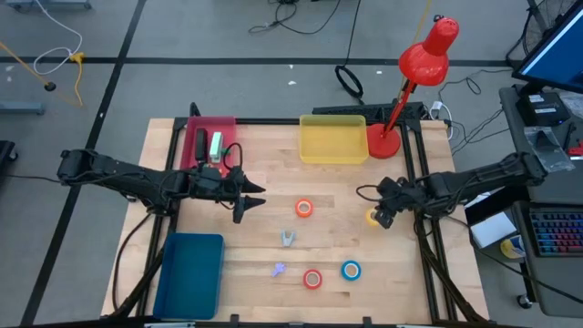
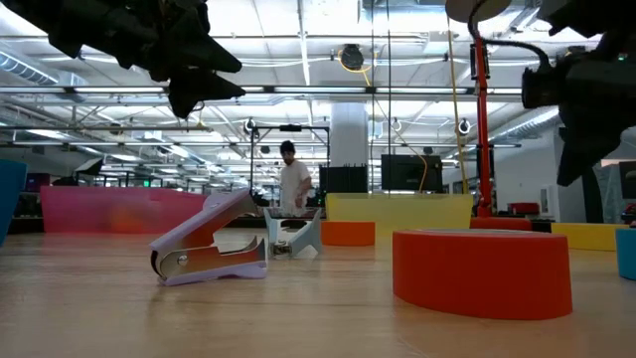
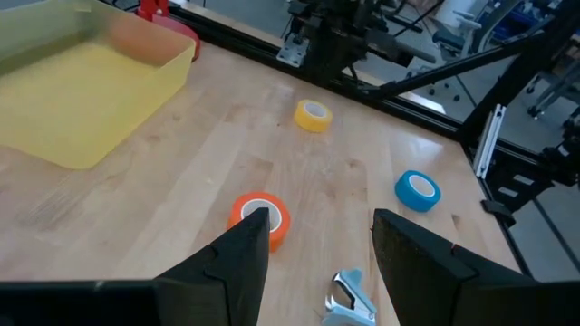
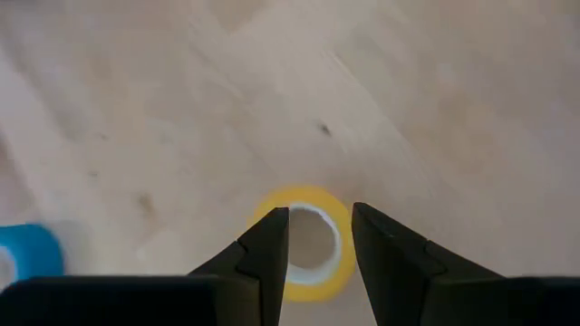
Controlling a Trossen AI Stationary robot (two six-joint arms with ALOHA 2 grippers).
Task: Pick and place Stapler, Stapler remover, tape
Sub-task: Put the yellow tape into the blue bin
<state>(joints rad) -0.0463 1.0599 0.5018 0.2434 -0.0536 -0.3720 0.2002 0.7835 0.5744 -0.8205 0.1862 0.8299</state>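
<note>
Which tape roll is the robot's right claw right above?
The yellow roll. The right gripper hangs over it, fingers open; the orange-red, red and blue rolls lie farther left.

Purple staple remover (image 2: 211, 239) beside red tape roll (image 2: 482, 270).

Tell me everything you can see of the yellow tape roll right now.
The yellow tape roll is a small ring with a white inner core, lying flat on the wooden table near its right side, apart from the other rolls. The right pincer hangs directly above it, fingers open, tips over the ring; they are not touching it.
</note>
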